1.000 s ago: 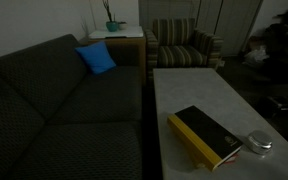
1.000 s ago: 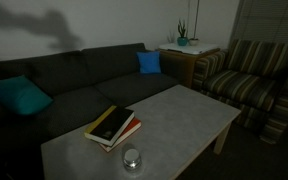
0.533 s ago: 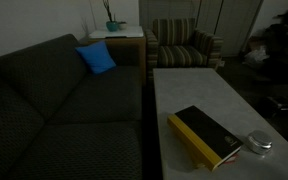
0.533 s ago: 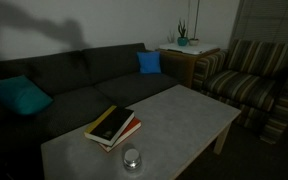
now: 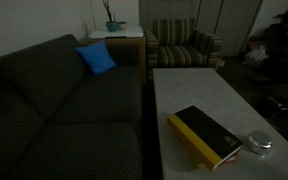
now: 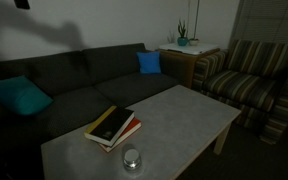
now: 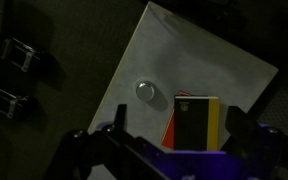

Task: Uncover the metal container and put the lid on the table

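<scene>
We see the gripper [image 7: 175, 118] well above the scene, fingers spread wide, holding nothing | small round shiny metal container [image 7: 146, 92], domed lid [image 5: 259, 139] on, sits on the speckled grey stone-like table [image 7: 199, 50] near the flat rectangular black-and-yellow book [image 7: 196, 130], not touching it.

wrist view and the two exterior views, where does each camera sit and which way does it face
Wrist view: high above the table, looking down on the metal container and the book; the open gripper shows along the bottom edge.
Exterior view: off the table's near end, looking along it toward the striped armchair, sofa at left; no robot part clearly shows.
Exterior view: across the table from the sofa, facing it, container nearest; no robot part clearly shows.
Shared: all three show table, container and book.
</scene>
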`<state>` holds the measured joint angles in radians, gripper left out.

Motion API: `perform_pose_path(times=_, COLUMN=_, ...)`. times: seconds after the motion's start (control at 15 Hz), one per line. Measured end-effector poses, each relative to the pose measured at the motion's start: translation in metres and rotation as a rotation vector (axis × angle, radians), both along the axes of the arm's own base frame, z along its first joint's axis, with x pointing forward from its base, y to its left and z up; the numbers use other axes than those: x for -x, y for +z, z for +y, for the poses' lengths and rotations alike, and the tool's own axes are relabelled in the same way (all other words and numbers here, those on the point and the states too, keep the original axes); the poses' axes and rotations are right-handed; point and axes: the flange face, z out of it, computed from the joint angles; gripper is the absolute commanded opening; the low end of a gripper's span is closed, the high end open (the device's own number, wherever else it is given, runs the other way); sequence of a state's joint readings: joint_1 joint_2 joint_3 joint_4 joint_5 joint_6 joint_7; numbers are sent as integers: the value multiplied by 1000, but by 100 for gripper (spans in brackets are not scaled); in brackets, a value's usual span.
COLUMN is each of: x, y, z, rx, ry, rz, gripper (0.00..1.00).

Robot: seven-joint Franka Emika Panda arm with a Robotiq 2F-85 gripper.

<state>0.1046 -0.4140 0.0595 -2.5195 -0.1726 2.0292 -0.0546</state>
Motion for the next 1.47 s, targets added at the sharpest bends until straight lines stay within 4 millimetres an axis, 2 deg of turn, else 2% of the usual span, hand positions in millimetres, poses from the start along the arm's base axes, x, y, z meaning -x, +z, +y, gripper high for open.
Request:
perform_pose_path(times=0.27, x=-12, y=-70, z=-1, rx=25, ry=-35, rz=80, gripper=100)
perform_pose_path(times=0.73, x=-26, y=-210, z=-36, rx=-70, ry=-29, rz=282, gripper=100)
perform_pose_path(times=0.87, x=-29, y=-240, z=-43, rx=-102, ry=-9, rz=348, gripper=100)
perform_pose_path(times=1.0, x=-34, y=-253, z=-46, rx=-109, ry=-4, rz=370, gripper=100)
perform_pose_path(times=1.47, x=-39, y=-253, z=-45, rx=-103, ry=10, rz=359, gripper=100)
